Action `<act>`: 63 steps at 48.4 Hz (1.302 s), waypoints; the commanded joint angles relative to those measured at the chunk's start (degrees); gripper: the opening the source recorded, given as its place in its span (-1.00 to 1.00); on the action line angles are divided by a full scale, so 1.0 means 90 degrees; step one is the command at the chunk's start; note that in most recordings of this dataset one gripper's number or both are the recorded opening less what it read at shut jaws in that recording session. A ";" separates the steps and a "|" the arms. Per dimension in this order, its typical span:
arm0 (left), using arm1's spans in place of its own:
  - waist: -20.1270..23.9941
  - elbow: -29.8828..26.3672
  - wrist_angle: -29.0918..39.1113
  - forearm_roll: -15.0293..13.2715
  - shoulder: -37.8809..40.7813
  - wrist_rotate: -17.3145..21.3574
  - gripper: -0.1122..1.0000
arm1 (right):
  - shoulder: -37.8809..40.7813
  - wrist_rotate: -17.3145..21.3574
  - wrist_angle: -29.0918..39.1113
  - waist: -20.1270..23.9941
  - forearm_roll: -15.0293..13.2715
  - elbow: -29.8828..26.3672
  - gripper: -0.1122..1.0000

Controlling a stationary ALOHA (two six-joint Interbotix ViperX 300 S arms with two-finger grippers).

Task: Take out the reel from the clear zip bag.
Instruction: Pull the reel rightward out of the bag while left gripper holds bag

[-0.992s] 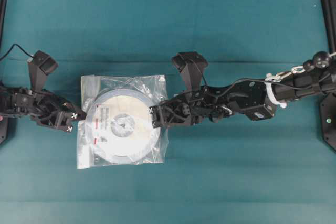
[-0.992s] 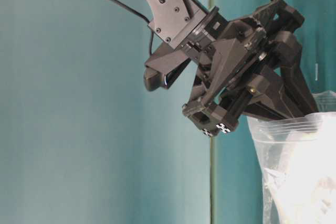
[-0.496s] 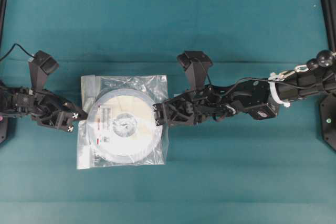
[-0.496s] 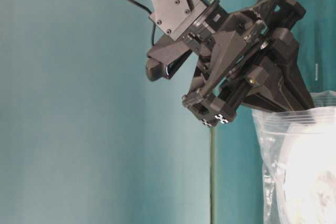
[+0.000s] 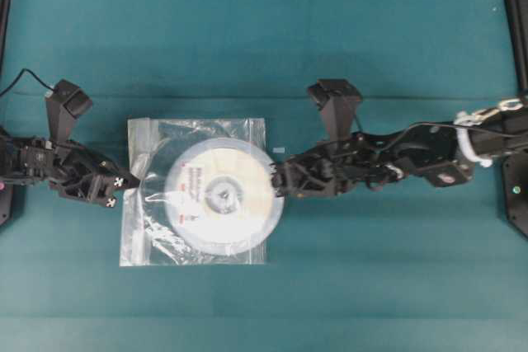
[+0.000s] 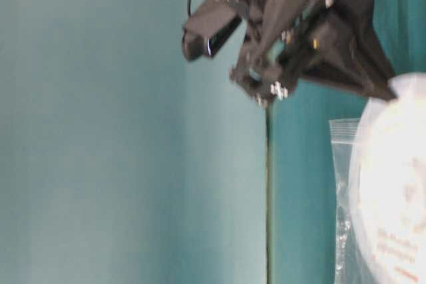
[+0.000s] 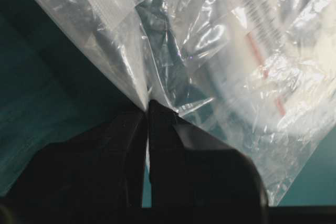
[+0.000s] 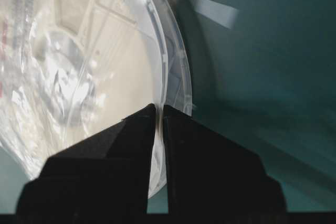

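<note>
Reel (image 5: 224, 198) tilted, its right rim poking out past the clear zip bag (image 5: 148, 237) edge, right claw (image 5: 278, 181) pinching that rim, left claw (image 5: 125, 182) clamped on the bag's left edge, teal worktop (image 5: 264, 47) beneath, small white scrap (image 5: 278, 151) nearby

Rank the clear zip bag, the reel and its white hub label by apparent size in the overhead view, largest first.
1. clear zip bag
2. reel
3. white hub label
</note>
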 commanded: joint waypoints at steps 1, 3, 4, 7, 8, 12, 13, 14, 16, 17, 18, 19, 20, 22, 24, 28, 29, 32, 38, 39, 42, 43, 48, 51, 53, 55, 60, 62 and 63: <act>0.0010 -0.0068 -0.0020 0.0020 0.0010 0.0020 -0.86 | -0.0244 0.0039 -0.0020 -0.0020 0.0000 0.0146 -0.66; 0.0000 -0.0068 -0.0020 0.0020 0.0000 0.0020 -0.86 | -0.0312 0.0049 -0.0010 -0.0020 0.0010 0.0225 -0.66; 0.0000 -0.0068 -0.0020 0.0020 0.0010 0.0020 -0.86 | -0.0352 0.0049 -0.0020 -0.0020 0.0000 0.0264 -0.66; 0.0000 -0.0068 -0.0020 0.0020 0.0010 0.0000 -0.86 | -0.0449 0.0049 -0.0020 -0.0020 0.0010 0.0381 -0.66; 0.0000 -0.0068 -0.0020 0.0020 0.0010 0.0020 -0.86 | -0.0469 0.0049 -0.0020 -0.0020 0.0010 0.0410 -0.66; 0.0000 -0.0078 -0.0020 0.0020 0.0010 0.0020 -0.86 | -0.0596 0.0049 -0.0020 -0.0020 0.0000 0.0566 -0.66; -0.0010 -0.0078 -0.0020 0.0020 0.0010 0.0020 -0.86 | -0.0635 0.0049 -0.0020 -0.0029 0.0010 0.0625 -0.66; -0.0010 -0.0078 -0.0020 0.0020 0.0010 0.0020 -0.86 | -0.0674 0.0049 -0.0010 -0.0020 0.0010 0.0654 -0.66; -0.0020 -0.0078 -0.0020 0.0020 0.0010 0.0020 -0.86 | -0.0713 0.0049 -0.0020 -0.0020 0.0029 0.0732 -0.66; -0.0020 -0.0078 -0.0010 0.0020 0.0010 0.0020 -0.86 | -0.0742 0.0049 -0.0029 -0.0020 0.0039 0.0771 -0.66; -0.0020 -0.0078 -0.0010 0.0020 0.0010 0.0020 -0.86 | -0.0762 0.0049 -0.0039 -0.0020 0.0059 0.0801 -0.66; -0.0029 -0.0078 0.0000 0.0020 0.0010 0.0020 -0.86 | -0.0791 0.0049 -0.0049 -0.0020 0.0068 0.0840 -0.66; -0.0029 -0.0078 0.0010 0.0020 0.0010 0.0020 -0.86 | -0.0820 0.0049 -0.0049 -0.0020 0.0088 0.0879 -0.66; -0.0029 -0.0078 0.0029 0.0020 0.0010 0.0020 -0.86 | -0.0869 0.0049 -0.0059 -0.0020 0.0117 0.0957 -0.66; -0.0039 -0.0078 0.0049 0.0020 0.0010 0.0020 -0.86 | -0.0928 0.0049 -0.0078 -0.0020 0.0146 0.1025 -0.66; -0.0039 -0.0088 0.0098 0.0020 0.0010 0.0020 -0.86 | -0.1016 0.0049 -0.0117 -0.0020 0.0195 0.1152 -0.66; -0.0039 -0.0078 0.0098 0.0010 0.0010 0.0020 -0.86 | -0.1035 0.0049 -0.0137 -0.0020 0.0205 0.1182 -0.66; -0.0039 -0.0078 0.0107 0.0010 0.0010 0.0020 -0.86 | -0.1113 0.0049 -0.0186 -0.0020 0.0234 0.1279 -0.66; -0.0039 -0.0078 0.0107 0.0020 0.0010 0.0020 -0.86 | -0.1221 0.0049 -0.0244 -0.0029 0.0293 0.1436 -0.66; -0.0039 -0.0078 0.0107 0.0020 0.0010 0.0020 -0.86 | -0.1230 0.0049 -0.0244 -0.0029 0.0303 0.1455 -0.66; -0.0039 -0.0088 0.0107 0.0020 0.0010 0.0020 -0.86 | -0.1270 0.0049 -0.0244 -0.0029 0.0303 0.1514 -0.66; -0.0039 -0.0078 0.0107 0.0020 0.0010 0.0020 -0.86 | -0.1289 0.0049 -0.0244 -0.0029 0.0312 0.1533 -0.66; -0.0039 -0.0088 0.0107 0.0020 0.0010 0.0020 -0.86 | -0.1387 0.0049 -0.0244 -0.0029 0.0332 0.1641 -0.66; -0.0039 -0.0088 0.0107 0.0020 0.0010 0.0020 -0.86 | -0.1436 0.0049 -0.0234 -0.0029 0.0352 0.1709 -0.66; -0.0039 -0.0088 0.0107 0.0020 0.0010 0.0020 -0.86 | -0.1475 0.0049 -0.0244 -0.0029 0.0371 0.1748 -0.66; -0.0039 -0.0088 0.0107 0.0020 0.0010 0.0020 -0.86 | -0.1533 0.0049 -0.0234 -0.0029 0.0381 0.1787 -0.66; -0.0039 -0.0088 0.0107 0.0020 0.0010 0.0020 -0.86 | -0.1660 0.0049 -0.0225 -0.0029 0.0400 0.1924 -0.66; -0.0039 -0.0088 0.0107 0.0020 0.0010 0.0020 -0.86 | -0.1719 0.0049 -0.0225 -0.0029 0.0400 0.1973 -0.66; -0.0039 -0.0088 0.0107 0.0020 0.0010 0.0020 -0.86 | -0.1748 0.0049 -0.0215 -0.0020 0.0400 0.1992 -0.66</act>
